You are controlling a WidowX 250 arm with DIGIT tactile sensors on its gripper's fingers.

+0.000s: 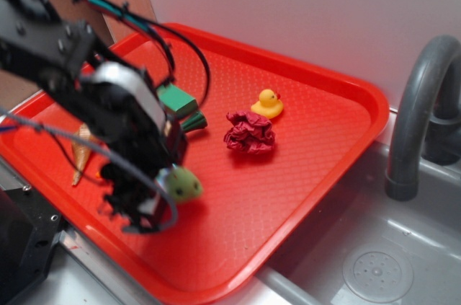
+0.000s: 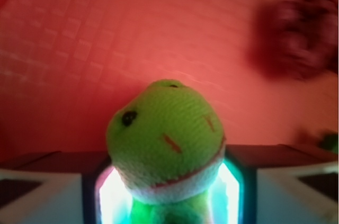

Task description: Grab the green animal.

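The arm [image 1: 50,45] is matte black, built of blocky links with small round screw heads showing on its upper segment. A silver-grey rounded band wraps the wrist housing [image 1: 130,92]. Cables [image 1: 155,31] run along the arm: a bundle of black, red and teal wires along the top, and a black loop arcing off to the side. A grey cable curves under the gripper [image 1: 148,200], whose lower parts are black and irregular in outline. In the wrist view, the fingers [image 2: 50,189] appear as white slabs with dark upper edges and dark inner faces, lit between by a pale green-white glow.
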